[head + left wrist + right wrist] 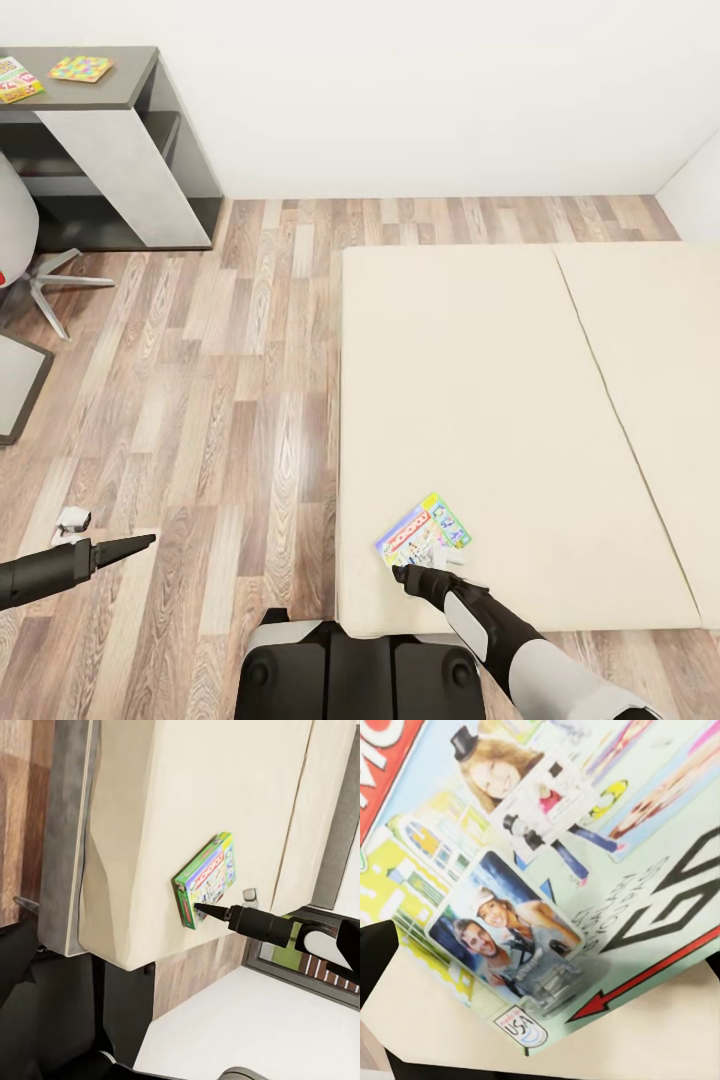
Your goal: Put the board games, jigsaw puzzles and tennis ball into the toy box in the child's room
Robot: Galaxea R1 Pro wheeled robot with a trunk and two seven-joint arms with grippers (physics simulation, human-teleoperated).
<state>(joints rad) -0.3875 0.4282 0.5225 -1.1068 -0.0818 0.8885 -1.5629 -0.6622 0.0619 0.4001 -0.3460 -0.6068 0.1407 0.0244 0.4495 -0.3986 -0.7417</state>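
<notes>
Reaching for the green-edged board game [424, 532] on the bed [480, 400].

Right end effector [408, 575] lowered to the box's near edge close to the mattress corner, seemingly to grip it; finger spread impossible to tell. Left end effector [135, 545] held aside over the floor [220, 400], fingers together. Jigsaw puzzle [82, 68] lying on the far worktop [125, 85].

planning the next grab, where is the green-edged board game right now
In the head view the green-edged board game lies flat on the bed near its front left corner, with the right pincer at its near edge.
</notes>
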